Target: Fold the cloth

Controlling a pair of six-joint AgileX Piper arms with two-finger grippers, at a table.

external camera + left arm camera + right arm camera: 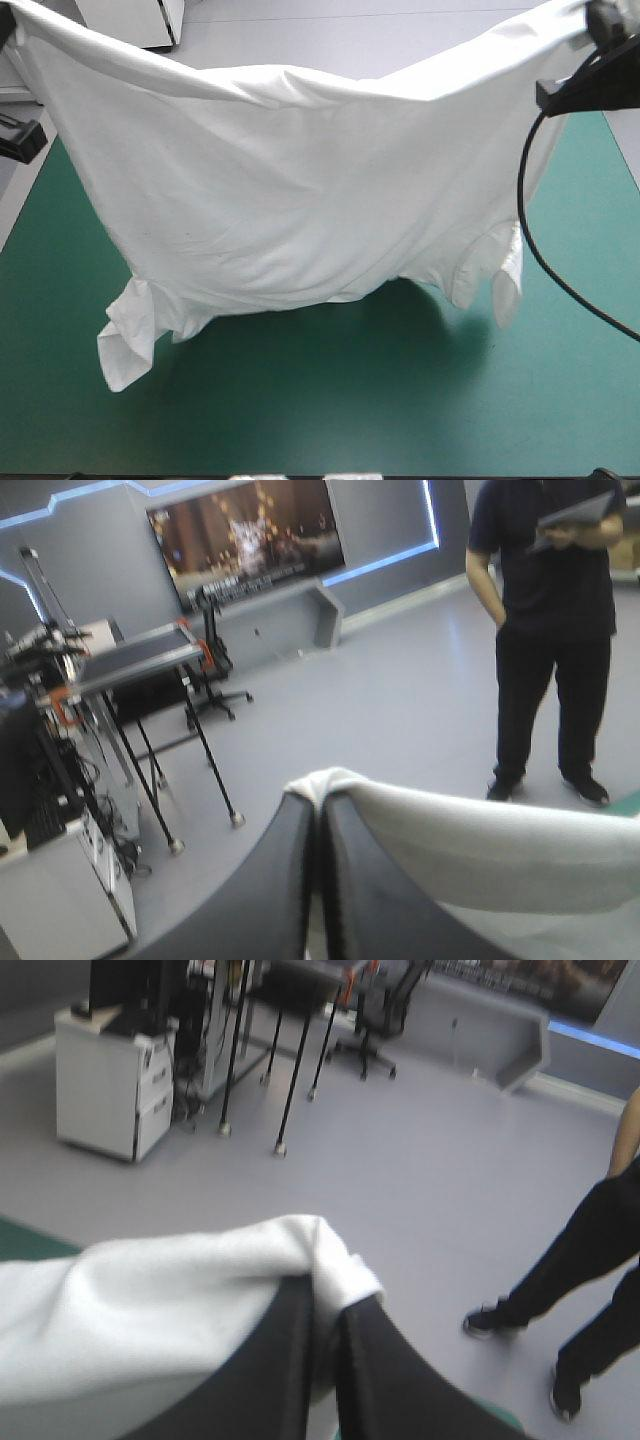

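T-shirt (300, 200) lifted and stretched wide between both arms above the teal-green surface (350, 410), its top edge sagging in the middle; left gripper (320, 805) high over the surface's far left corner, black fingers clamped on a bunched bit of the white cloth; right gripper (326, 1300) over the far right corner, fingers likewise pinched on a fold; one sleeve (125, 350) dangles toward the left edge, the other sleeve (505, 280) toward the right; shadow on the surface beneath.
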